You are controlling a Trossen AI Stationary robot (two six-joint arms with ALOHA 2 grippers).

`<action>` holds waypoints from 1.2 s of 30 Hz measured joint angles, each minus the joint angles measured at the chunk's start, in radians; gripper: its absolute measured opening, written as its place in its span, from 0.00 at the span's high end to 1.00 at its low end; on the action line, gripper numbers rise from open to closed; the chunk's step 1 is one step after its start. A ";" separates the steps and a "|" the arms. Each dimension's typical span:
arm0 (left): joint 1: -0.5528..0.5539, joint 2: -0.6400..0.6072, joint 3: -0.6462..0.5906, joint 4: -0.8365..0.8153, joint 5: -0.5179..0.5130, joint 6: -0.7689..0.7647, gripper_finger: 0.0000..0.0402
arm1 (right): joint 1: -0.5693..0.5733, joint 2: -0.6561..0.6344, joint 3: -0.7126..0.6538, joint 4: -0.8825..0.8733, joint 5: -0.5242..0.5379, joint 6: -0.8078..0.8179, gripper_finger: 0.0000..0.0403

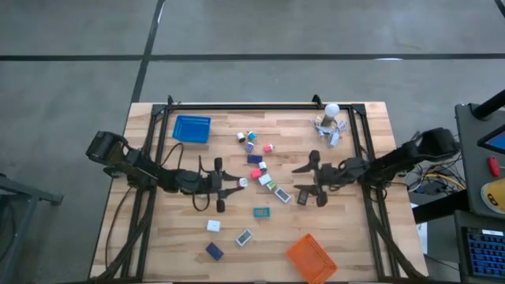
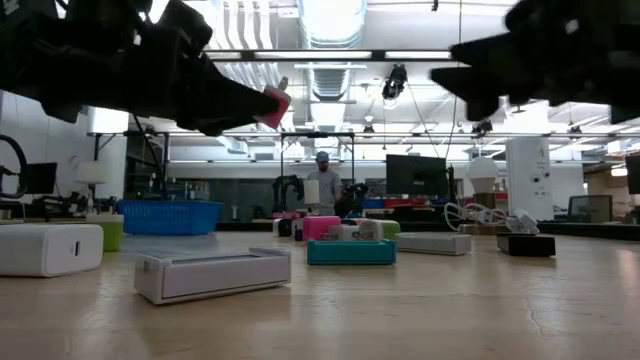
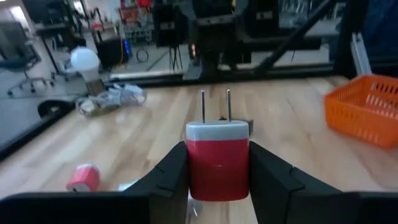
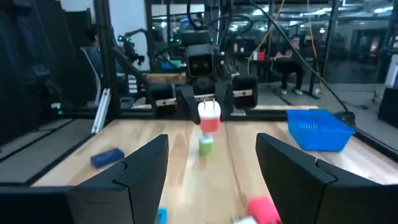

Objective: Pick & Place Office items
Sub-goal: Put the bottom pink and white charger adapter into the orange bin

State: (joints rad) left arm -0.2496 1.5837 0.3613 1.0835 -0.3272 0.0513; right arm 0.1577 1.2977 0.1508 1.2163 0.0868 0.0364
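Note:
My left gripper (image 3: 217, 174) is shut on a red charger plug with a white cap and two metal prongs (image 3: 217, 155). It hangs above the middle of the table (image 1: 237, 184). My right gripper (image 4: 211, 180) faces it from the table's right side (image 1: 303, 181), open, with nothing between its fingers. Small office items lie flat on the wood between and around both grippers: a teal box (image 1: 261, 211), a white box (image 1: 213, 226), a dark blue block (image 1: 214, 251), and several more toward the far edge (image 1: 252, 142). My left gripper pinches the plug's two red side faces (image 3: 191, 168) between its two fingers. The fingers lie about level and point toward the table's right side. The plug is lifted clear of the table (image 2: 275, 105), its white cap and prongs (image 3: 215, 106) pointing forward past the fingertips.
A blue mesh basket (image 1: 192, 128) stands at the far left and an orange one (image 1: 310, 256) at the near right edge. A white bulb-topped stand with coiled white cables stands at the far right. A person stands in the room beyond the table (image 2: 322, 180).

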 joint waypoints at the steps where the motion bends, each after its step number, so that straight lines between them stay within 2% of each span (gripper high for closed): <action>1: 0.001 0.000 -0.002 0.003 0.006 0.006 0.70 | -0.001 0.041 0.030 -0.003 0.000 0.001 0.41; 9: 0.001 0.015 0.046 0.006 0.082 0.052 0.70 | 0.003 0.374 0.311 -0.008 0.013 -0.042 0.41; 14: 0.001 0.069 0.081 0.004 0.086 0.057 0.70 | 0.010 0.496 0.410 -0.009 0.011 -0.063 0.41; 25: 0.001 0.209 0.193 0.003 0.123 0.069 0.70 | 0.010 0.492 0.420 -0.043 -0.006 -0.043 0.40; 36: 0.004 0.212 0.230 -0.015 0.134 0.091 0.70 | 0.015 0.482 0.419 -0.054 -0.039 -0.032 0.34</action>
State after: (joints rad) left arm -0.2456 1.7962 0.5912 1.0690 -0.1932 0.1420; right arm 0.1730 1.7794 0.5697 1.1625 0.0481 0.0040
